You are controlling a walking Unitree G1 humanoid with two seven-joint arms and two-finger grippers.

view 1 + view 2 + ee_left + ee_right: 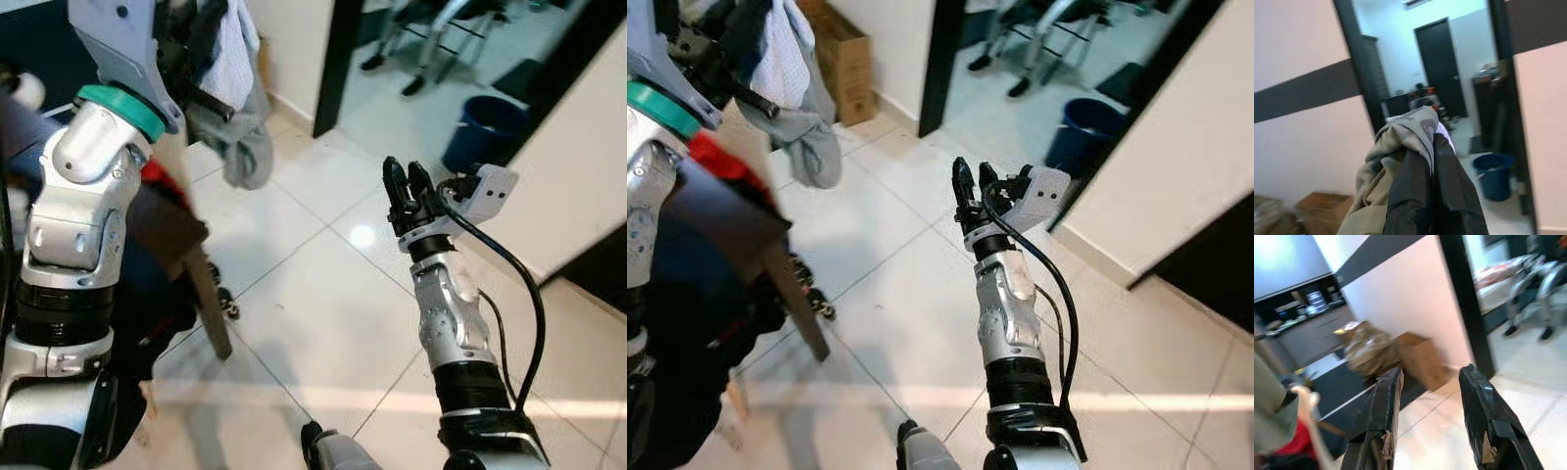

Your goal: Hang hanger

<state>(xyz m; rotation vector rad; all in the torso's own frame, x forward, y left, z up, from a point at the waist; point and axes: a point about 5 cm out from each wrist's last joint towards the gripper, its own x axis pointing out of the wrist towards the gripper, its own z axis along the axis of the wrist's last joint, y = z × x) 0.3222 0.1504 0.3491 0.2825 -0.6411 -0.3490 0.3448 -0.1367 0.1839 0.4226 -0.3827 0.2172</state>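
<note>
Left gripper (1432, 196): raised high, black fingers pressed together on a grey-olive garment (1396, 156) that drapes over and beside the fingertips.
Garment: hangs down from the left gripper over the tiled floor (323, 294), with a white cloth (233, 49) bunched just above it.
Hanger: cannot be told apart from the bunched cloth at the left gripper.
Right gripper (409, 196): held upright and apart from the garment, fingers spread with a gap between them, holding nothing.
Beyond the right gripper: a blue bucket (482, 129) by a dark doorway.
Beside the left arm: dark and red clothing (720, 225); further back, a cardboard box (844, 64) against the wall.
</note>
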